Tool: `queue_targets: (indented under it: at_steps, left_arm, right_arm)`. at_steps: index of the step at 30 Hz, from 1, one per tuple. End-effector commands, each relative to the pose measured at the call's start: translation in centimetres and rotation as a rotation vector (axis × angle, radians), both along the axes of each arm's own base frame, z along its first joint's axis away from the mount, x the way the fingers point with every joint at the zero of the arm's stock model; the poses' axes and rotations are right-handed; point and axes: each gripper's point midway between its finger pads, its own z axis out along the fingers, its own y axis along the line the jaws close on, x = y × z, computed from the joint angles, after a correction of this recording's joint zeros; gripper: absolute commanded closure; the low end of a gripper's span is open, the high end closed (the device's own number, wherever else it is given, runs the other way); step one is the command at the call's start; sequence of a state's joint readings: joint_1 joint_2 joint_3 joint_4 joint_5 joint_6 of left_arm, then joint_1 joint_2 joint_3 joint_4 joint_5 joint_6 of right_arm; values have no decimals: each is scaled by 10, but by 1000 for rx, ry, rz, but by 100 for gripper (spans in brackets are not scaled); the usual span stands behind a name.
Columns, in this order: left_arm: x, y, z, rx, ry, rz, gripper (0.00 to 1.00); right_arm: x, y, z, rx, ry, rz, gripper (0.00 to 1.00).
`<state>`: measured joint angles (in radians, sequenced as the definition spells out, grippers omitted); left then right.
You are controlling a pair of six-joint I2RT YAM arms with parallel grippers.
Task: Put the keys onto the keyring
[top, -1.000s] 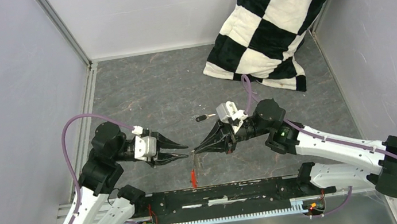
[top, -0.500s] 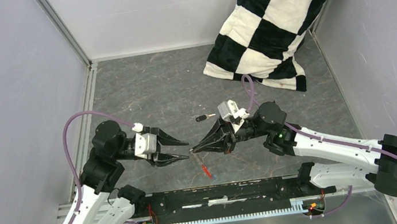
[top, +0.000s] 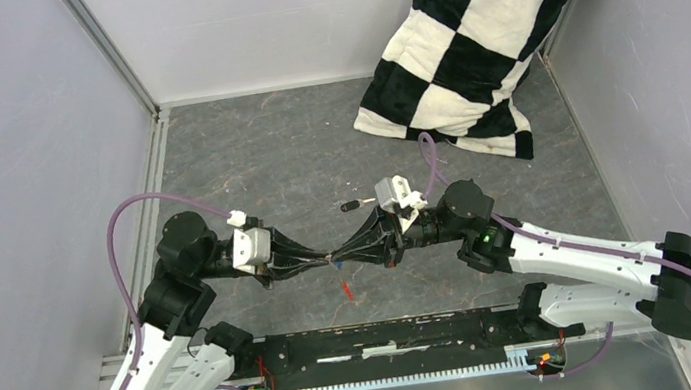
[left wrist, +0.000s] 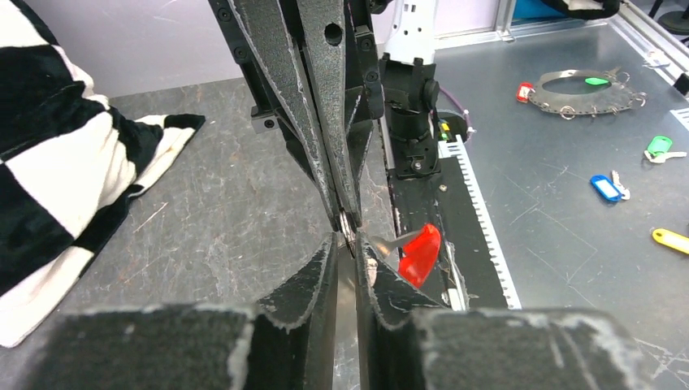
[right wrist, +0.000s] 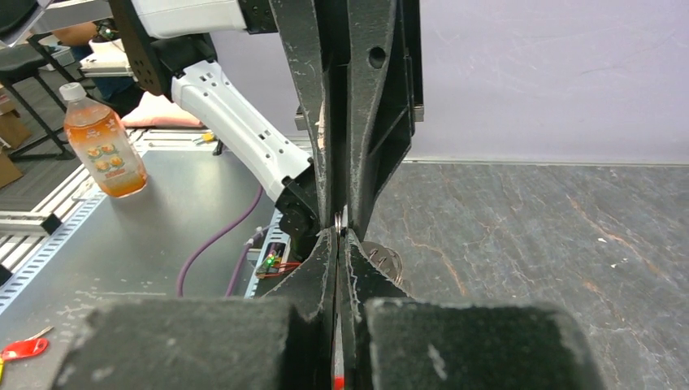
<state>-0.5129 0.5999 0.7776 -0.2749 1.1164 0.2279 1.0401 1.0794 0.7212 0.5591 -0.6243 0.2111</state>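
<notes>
Left gripper (top: 322, 259) pinched together on keyring (left wrist: 348, 234), centre frame; its jaws stood apart half a second ago. Right gripper (top: 340, 255) clamped on same ring, tip to tip. Red tag (top: 346, 292) hangs below, shifted slightly left. Black-headed key (top: 351, 206) lies on table just above. Bottle (right wrist: 102, 143) at left edge, label unreadable.

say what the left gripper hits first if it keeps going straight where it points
Almost certainly the right gripper: its tips sit nose to nose with the left gripper, the keyring pinched between them.
</notes>
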Motion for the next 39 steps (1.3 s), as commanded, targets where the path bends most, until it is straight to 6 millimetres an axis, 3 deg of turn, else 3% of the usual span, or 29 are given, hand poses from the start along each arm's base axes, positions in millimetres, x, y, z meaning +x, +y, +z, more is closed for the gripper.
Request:
queue_targets:
  at_steps: [1,2,4,6,9,13,17,20,29,39]
  left_arm:
    - [7,0,0,-5,18,51,82]
    - [9,0,-1,-5,19,62,81]
    - [10,1,-1,-5,22,74,66]
    - [11,1,-3,-4,31,86,60]
    - [12,1,-6,0,50,100,63]
    - [15,0,-6,-1,78,106,77]
    - [14,-2,-3,-5,94,91,81]
    - [12,-3,-3,-5,106,80,80]
    - [2,-3,-5,-3,113,22,66]
    - [10,-5,-2,-21,140,56,61]
  right_arm:
    - [4,-7,27,95,-56,-56,99]
    - [4,-7,26,97,-55,-61,99]
    - [5,-9,27,105,-55,-75,99]
    - [5,-10,27,112,-54,-80,99]
    - [4,-10,28,121,-53,-78,99]
    - [3,-8,27,121,-47,-74,99]
    - [4,-7,27,123,-46,-80,99]
    - [4,-6,26,121,-45,-81,99]
    - [5,-4,22,117,-41,-91,99]
    - [2,-2,22,122,-37,-88,99]
